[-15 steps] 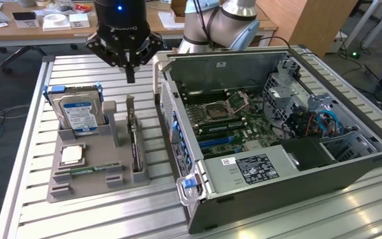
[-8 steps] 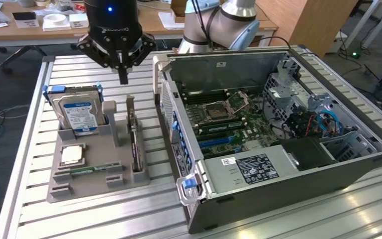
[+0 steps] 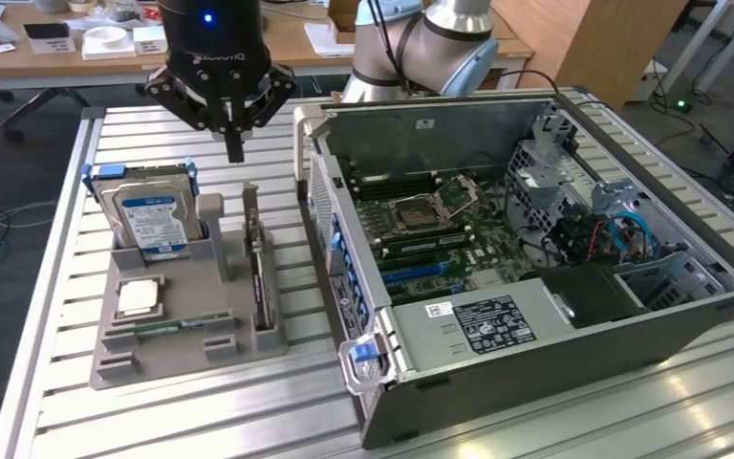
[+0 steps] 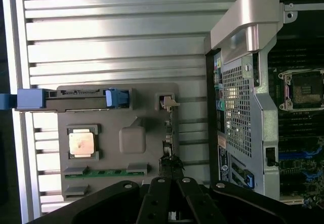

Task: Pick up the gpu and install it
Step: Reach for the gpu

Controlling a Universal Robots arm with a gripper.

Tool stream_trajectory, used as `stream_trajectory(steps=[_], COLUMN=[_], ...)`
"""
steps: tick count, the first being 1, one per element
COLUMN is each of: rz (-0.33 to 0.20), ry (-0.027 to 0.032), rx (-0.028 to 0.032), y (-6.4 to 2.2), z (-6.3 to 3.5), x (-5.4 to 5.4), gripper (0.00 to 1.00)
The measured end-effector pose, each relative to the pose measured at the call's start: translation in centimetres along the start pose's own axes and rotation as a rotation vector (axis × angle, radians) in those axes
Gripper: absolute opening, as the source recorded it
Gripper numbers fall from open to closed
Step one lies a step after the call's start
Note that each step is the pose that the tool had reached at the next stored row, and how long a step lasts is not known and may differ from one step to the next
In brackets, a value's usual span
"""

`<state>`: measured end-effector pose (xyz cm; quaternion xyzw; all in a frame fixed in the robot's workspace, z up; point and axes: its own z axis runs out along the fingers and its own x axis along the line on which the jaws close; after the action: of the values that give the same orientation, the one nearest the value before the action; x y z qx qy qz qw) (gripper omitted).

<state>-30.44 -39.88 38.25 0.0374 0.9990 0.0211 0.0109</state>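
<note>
Gripper point(image 3: 234, 151), claw pressed together and empty, hovering above slatted table point(image 3: 138, 134), gpu point(image 3: 260, 277) standing on edge in gray holder point(image 3: 163, 361) (four o'clock from the hard drive point(image 3: 153, 218), exterior view), open computer case point(image 3: 469, 335) just beside.

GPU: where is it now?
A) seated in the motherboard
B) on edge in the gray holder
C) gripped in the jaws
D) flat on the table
B: the gpu stands on edge in a slot of the gray holder, outside the open computer case, while the gripper hangs above the holder with its jaws shut on nothing.
</note>
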Motion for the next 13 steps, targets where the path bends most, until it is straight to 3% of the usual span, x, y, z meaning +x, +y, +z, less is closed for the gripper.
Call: stream_trajectory(steps=[6, 13], rz=[0.0, 0.0], ry=[0.0001, -0.0001], rx=[0.0001, 0.0008], y=[-0.12, -1.4], z=[-0.01, -0.05], x=[0.0, -0.1], gripper=[0.11, 0.11])
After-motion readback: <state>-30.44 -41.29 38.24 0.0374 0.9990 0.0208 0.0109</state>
